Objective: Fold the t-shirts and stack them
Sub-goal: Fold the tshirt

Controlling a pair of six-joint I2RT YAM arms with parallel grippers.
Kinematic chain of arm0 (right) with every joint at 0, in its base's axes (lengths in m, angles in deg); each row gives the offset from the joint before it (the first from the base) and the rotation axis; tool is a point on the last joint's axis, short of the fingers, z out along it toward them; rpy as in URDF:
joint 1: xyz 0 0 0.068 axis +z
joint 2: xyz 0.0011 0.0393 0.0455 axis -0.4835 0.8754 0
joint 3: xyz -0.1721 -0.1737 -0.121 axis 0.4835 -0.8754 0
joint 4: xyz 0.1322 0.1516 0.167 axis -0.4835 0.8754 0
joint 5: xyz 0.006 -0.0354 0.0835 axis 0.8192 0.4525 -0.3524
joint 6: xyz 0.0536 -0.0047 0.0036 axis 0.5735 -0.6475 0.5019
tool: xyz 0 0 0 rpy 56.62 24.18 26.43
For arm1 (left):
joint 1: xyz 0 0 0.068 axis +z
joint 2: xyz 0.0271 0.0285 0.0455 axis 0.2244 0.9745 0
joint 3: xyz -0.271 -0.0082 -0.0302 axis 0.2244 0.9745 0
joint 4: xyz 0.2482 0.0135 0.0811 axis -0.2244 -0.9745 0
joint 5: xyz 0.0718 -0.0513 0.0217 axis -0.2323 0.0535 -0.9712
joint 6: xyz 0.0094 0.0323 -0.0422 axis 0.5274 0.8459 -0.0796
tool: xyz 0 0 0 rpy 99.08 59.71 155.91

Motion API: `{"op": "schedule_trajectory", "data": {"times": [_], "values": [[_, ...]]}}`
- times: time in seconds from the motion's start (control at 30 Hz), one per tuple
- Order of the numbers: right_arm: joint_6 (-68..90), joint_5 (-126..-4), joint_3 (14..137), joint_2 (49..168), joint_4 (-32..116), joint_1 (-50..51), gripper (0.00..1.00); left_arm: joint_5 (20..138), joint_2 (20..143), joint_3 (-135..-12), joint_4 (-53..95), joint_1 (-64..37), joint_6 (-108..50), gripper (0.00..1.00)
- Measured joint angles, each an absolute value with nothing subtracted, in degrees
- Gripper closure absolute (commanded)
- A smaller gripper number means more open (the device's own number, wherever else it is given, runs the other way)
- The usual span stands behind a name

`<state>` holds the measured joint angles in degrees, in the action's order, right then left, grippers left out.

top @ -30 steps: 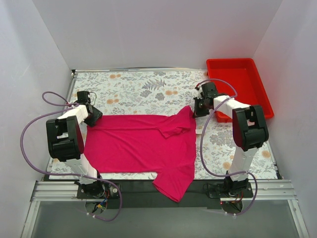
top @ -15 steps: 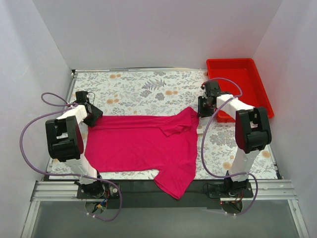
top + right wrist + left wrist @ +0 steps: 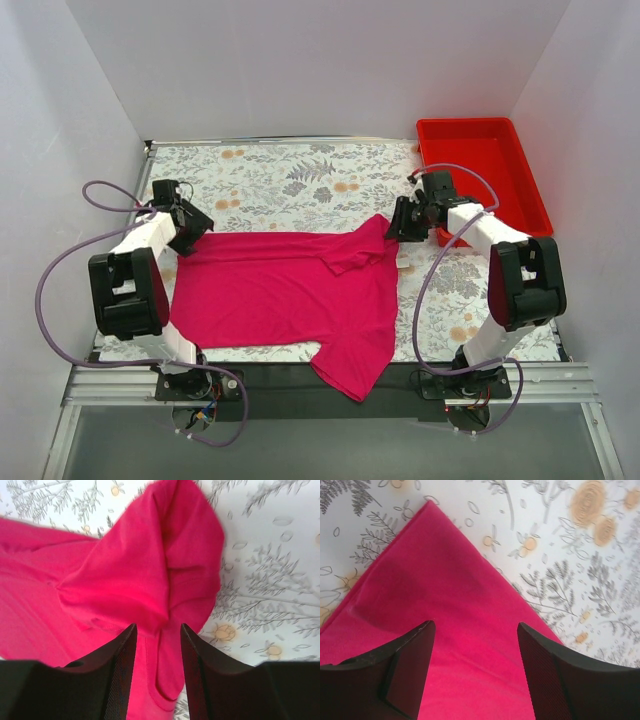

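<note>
Magenta t-shirt (image 3: pixel 290 290) lies beneath left jaws, wide over a corner, and right jaws, narrowly apart over its bunched sleeve; contact unclear.

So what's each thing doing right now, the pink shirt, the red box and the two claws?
Magenta-pink soft fabric t-shirt: spread flat, one sleeve folded over.
Bright red plastic bin: upright, far right corner.
Left gripper: open, over a shirt corner.
Right gripper: open, over the folded sleeve.

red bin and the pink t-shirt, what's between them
Only the right gripper, hanging over the floral tablecloth, stands between the red bin and the t-shirt; the top external view shows it.
</note>
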<state>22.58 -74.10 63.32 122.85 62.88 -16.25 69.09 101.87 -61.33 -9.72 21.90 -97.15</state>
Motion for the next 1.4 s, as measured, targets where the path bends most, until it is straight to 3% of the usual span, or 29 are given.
{"op": "schedule_trajectory", "data": {"times": [0.33, 0.53, 1.4], "values": [[25.7, -80.1, 54.0, 122.2, 58.0, -16.0, 0.64, 68.2, 90.0, -60.7, -11.3, 12.2, -93.4, 0.36], [25.7, -81.1, 50.6, 120.5, 54.5, -15.1, 0.66, 69.2, 82.9, -53.0, -9.9, 7.2, -90.7, 0.36], [28.0, -76.2, 50.5, 123.5, 49.0, -12.2, 0.70, 70.1, 82.3, -48.3, -6.4, 2.5, -90.0, 0.36]]}}
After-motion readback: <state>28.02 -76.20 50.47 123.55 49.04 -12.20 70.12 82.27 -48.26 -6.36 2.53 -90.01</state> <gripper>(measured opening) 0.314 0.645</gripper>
